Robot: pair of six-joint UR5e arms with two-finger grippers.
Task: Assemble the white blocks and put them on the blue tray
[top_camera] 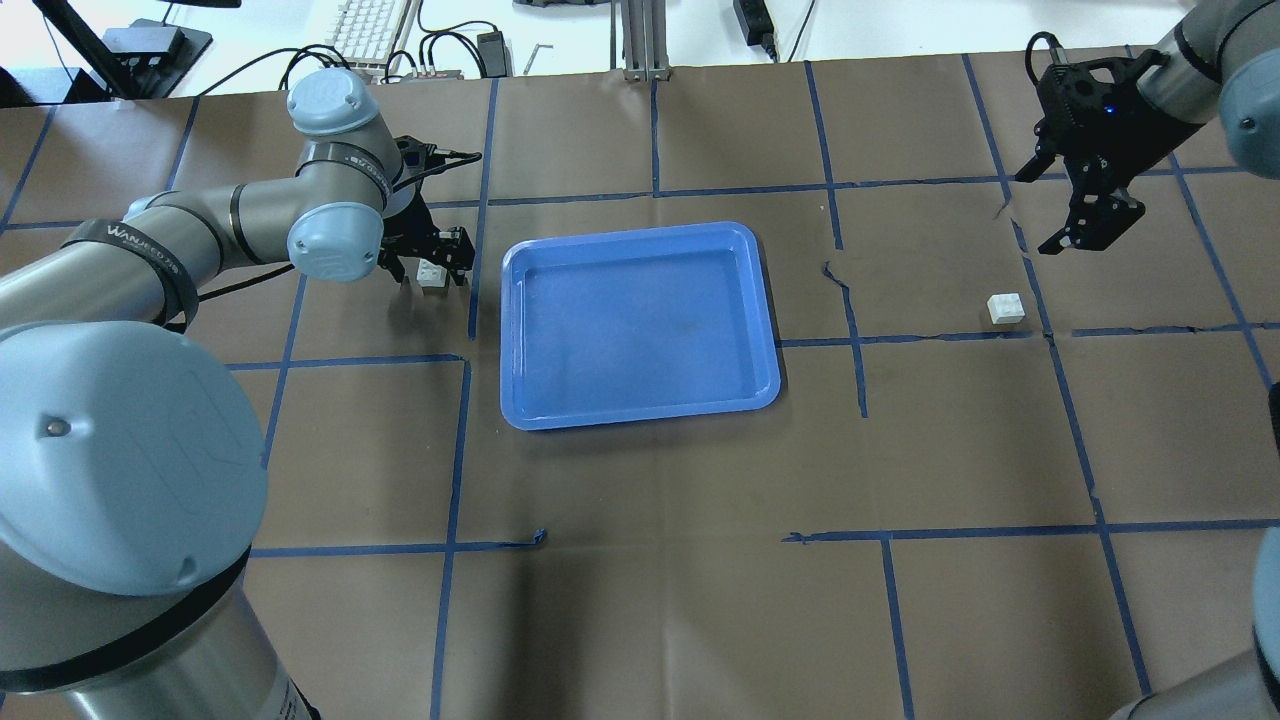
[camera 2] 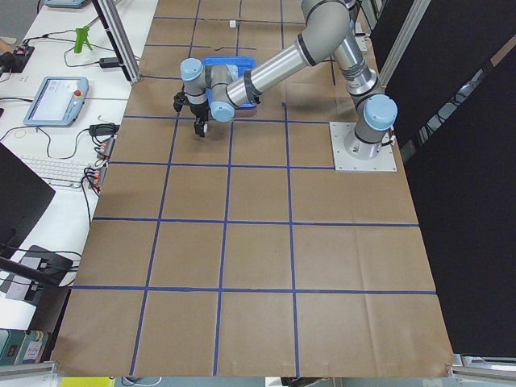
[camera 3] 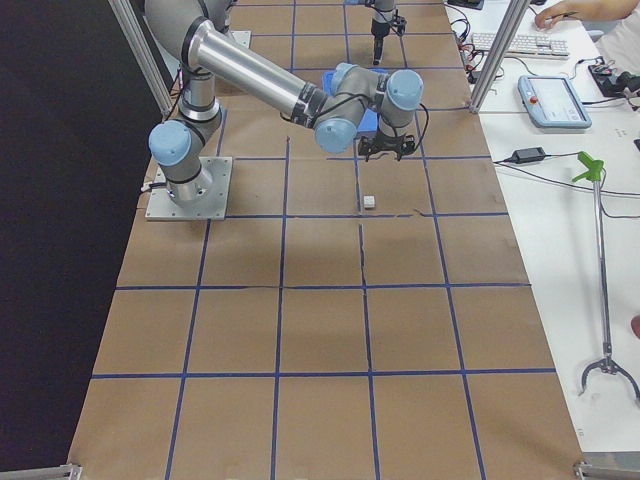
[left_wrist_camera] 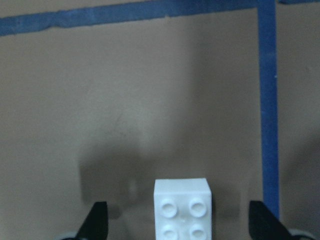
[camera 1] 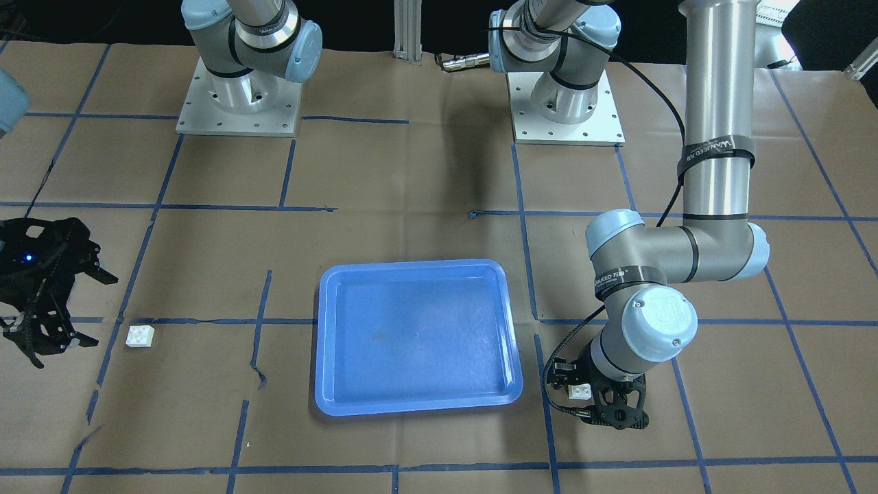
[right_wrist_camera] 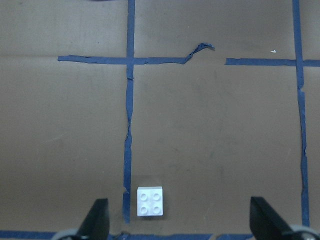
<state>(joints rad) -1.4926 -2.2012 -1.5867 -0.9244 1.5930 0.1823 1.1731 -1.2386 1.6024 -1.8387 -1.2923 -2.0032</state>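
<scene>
Left claw [top_camera: 431, 262] is down low at the counter [top_camera: 640, 600], spread wide, and the first white block [left_wrist_camera: 182, 210] sits between its fingers [left_wrist_camera: 97, 222] with a clear gap on each side, nothing pinched; the block rests studs up on the brown paper, a blue tape line [left_wrist_camera: 267, 100] running just beside it; from overhead this pair is just off the short side of the blue tray [top_camera: 640, 325], near its rim but not touching it. Over to the right claw [right_wrist_camera: 181, 225]; it is spread too and holds nothing, hanging above the counter at the far right end; the second white block [right_wrist_camera: 150, 201] lies below it, studs up, nearer one finger than the other in the wrist view, hard against a tape line [right_wrist_camera: 128, 125] and close to a crossing of lines; it is well apart from the tray. The two blocks are on opposite sides of the tray, separate, neither one inside it.
</scene>
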